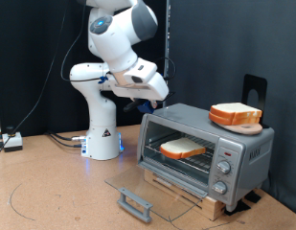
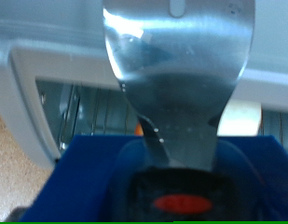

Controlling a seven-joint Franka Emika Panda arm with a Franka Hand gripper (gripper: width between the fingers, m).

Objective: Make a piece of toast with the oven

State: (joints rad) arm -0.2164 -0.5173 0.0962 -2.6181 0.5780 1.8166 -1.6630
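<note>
The silver oven (image 1: 239, 153) stands at the exterior view's right with its glass door (image 1: 152, 187) folded down flat. One slice of toast (image 1: 183, 149) lies on the wire rack inside. Two more slices sit on a round wooden plate on the oven's roof. My gripper (image 1: 150, 99) hangs just above and to the left of the oven's top left corner, holding a metal spatula. In the wrist view a shiny metal piece (image 2: 176, 75) and a blue part (image 2: 97, 177) fill the middle. Behind them the oven's rack (image 2: 88, 117) shows.
The arm's white base (image 1: 102, 134) stands at the back left with cables (image 1: 13, 142) trailing along the table. A black stand (image 1: 255, 91) rises behind the oven. The open door's handle (image 1: 135, 203) juts out towards the exterior view's bottom.
</note>
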